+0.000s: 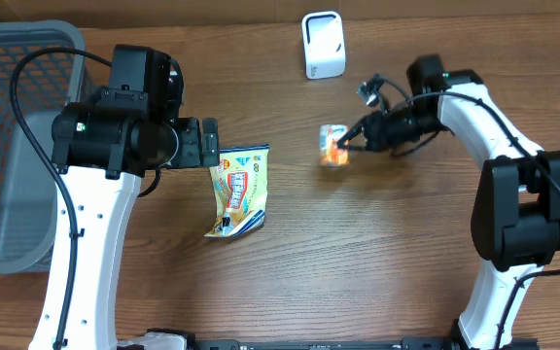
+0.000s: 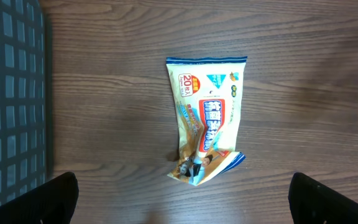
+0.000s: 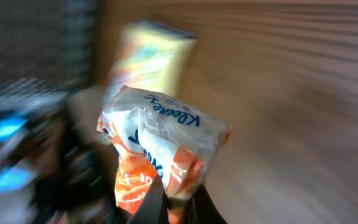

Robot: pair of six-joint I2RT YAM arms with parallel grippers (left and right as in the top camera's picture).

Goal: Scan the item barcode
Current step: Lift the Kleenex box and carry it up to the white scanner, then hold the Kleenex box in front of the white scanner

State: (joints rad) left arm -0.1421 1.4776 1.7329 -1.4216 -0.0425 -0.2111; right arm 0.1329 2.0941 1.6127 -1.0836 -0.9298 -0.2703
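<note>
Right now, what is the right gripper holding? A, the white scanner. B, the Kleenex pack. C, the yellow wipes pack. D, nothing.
B: the right gripper is shut on the Kleenex pack and holds it up off the table, while the wipes pack lies flat on the wood.

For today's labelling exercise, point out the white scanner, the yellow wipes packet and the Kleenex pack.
white scanner (image 1: 322, 44): overhead view, front face.
yellow wipes packet (image 2: 207, 118): left wrist view, printed middle.
Kleenex pack (image 3: 160, 134): right wrist view, wrapper below the logo.
</note>
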